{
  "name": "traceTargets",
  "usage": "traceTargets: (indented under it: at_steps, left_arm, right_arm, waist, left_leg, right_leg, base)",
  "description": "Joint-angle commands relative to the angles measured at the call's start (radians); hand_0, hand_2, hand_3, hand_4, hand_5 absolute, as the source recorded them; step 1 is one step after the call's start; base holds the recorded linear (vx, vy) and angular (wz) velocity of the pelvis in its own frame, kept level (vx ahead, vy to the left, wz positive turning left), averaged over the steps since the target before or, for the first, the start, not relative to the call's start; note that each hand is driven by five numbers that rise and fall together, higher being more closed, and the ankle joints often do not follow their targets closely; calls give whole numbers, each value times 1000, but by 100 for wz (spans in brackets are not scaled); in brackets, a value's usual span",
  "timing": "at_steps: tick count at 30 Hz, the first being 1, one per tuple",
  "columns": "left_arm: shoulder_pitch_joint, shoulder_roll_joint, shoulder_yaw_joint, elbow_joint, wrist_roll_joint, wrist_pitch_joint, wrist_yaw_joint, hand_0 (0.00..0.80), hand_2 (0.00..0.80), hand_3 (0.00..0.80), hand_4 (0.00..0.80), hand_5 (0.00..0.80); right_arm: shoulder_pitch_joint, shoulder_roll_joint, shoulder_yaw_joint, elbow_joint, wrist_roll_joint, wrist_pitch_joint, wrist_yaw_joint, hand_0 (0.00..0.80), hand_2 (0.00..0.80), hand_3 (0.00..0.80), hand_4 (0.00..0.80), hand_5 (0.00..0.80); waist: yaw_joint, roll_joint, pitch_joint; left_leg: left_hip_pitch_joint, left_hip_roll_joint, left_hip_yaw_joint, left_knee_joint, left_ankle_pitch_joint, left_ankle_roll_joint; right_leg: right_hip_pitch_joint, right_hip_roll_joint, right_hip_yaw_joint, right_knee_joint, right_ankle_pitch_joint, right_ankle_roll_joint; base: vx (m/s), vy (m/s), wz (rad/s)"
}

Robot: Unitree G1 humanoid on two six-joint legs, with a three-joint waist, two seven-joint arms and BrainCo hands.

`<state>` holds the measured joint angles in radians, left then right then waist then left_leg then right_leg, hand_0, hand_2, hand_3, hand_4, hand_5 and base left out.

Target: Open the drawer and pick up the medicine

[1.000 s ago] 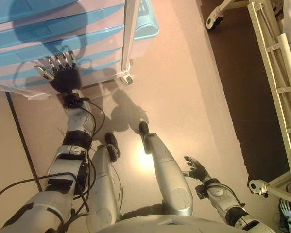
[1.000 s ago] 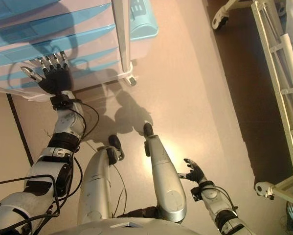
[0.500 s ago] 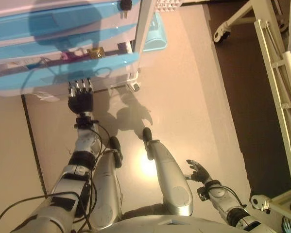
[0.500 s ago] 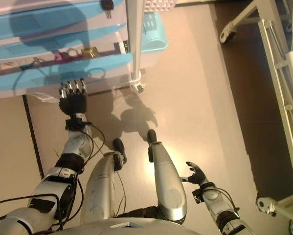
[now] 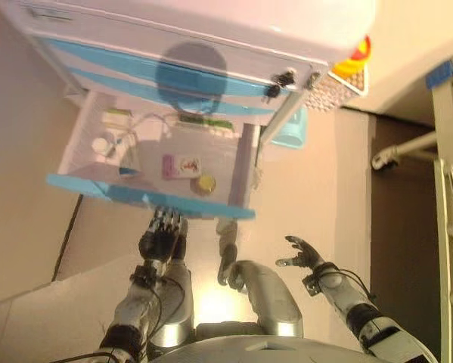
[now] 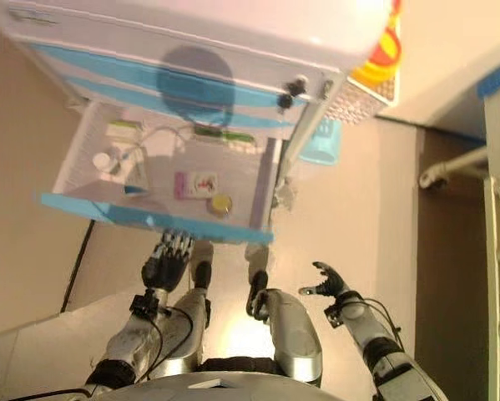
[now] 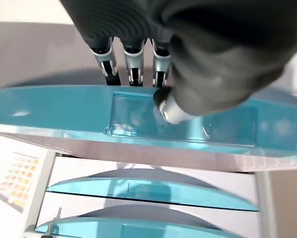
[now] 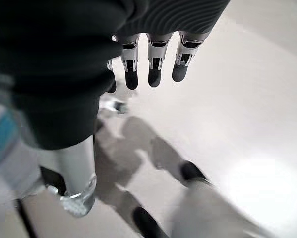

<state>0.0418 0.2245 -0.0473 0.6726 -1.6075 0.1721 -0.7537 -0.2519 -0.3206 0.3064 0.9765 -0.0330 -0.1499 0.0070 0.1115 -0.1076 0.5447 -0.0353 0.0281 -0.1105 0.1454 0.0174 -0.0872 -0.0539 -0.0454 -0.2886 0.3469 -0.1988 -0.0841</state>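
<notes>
The drawer (image 5: 147, 162) stood pulled out, its glossy blue front (image 5: 135, 198) at 6 o'clock, left hand (image 5: 159, 236) curled on that edge. Small medicine packets (image 5: 181, 165) lay inside; the right hand (image 5: 305, 253) hung relaxed, fingers apart, over bare floor (image 5: 324, 174) at 4 o'clock.

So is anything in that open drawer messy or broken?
Nothing looks broken or spilled. The open drawer holds small items lying loosely, among them a pink packet and a round tin. The left hand is at its blue front.
</notes>
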Motion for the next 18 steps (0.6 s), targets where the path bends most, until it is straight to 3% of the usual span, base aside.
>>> traceTargets:
  at_steps: [1, 4, 7, 12, 16, 17, 18]
  left_arm:
    - [136, 2, 152, -53, -123, 61, -401, 800, 800, 800, 800, 800]
    - [200, -7, 182, 139, -36, 79, -339, 800, 800, 800, 800, 800]
    - [223, -13, 223, 247, 29, 87, -323, 800, 800, 800, 800, 800]
    - [226, -16, 227, 309, 131, 110, -339, 800, 800, 800, 800, 800]
    - [215, -10, 197, 323, 211, 57, -327, 800, 800, 800, 800, 800]
    - [203, -4, 188, 332, 241, 11, -299, 333, 333, 333, 333, 333]
    - [197, -2, 184, 336, 258, -10, -280, 0, 0, 0, 0, 0]
  right_arm:
    - [69, -82, -40, 114, 14, -18, 24, 0, 0, 0, 0, 0]
    - [51, -71, -65, 151, 27, -33, 27, 0, 0, 0, 0, 0]
    - [43, -55, -81, 195, 41, -61, 29, 0, 0, 0, 0, 0]
    - [49, -43, -98, 241, 44, -75, 21, 0, 0, 0, 0, 0]
    - [61, -43, -106, 254, 40, -75, 20, 0, 0, 0, 0, 0]
    - [68, -43, -107, 255, 43, -79, 22, 0, 0, 0, 0, 0]
    - [71, -42, -107, 257, 45, -81, 23, 0, 0, 0, 0, 0]
  waist:
    - [99, 118, -247]
    - [121, 130, -260]
    - [130, 133, -273]
    - [129, 132, -302]
    - [114, 130, -319]
    - [103, 127, -327]
    - [99, 126, -329]
  left_leg:
    - [-56, -97, -15, 75, -39, 76]
    - [-44, -103, -21, 37, -19, 78]
    - [-33, -110, -30, 9, -7, 78]
    - [-23, -118, -31, -17, -5, 83]
    - [-11, -121, -21, -36, -8, 91]
    - [-4, -119, -12, -44, -10, 94]
    - [-2, -118, -8, -46, -11, 95]
  right_leg:
    - [80, -40, 27, -95, 75, 42]
    - [93, -39, 12, -135, 94, 51]
    - [105, -36, 2, -169, 108, 58]
    - [111, -33, -8, -209, 127, 67]
    - [112, -29, -2, -228, 137, 73]
    - [111, -29, 1, -232, 140, 78]
    - [111, -29, 3, -234, 141, 79]
  base:
    - [-30, -31, 28]
    - [-65, -16, 22]
    - [-37, 20, 30]
    - [2, 51, 26]
    - [29, 65, 7]
    - [41, 64, -3]
    - [58, 72, -5]
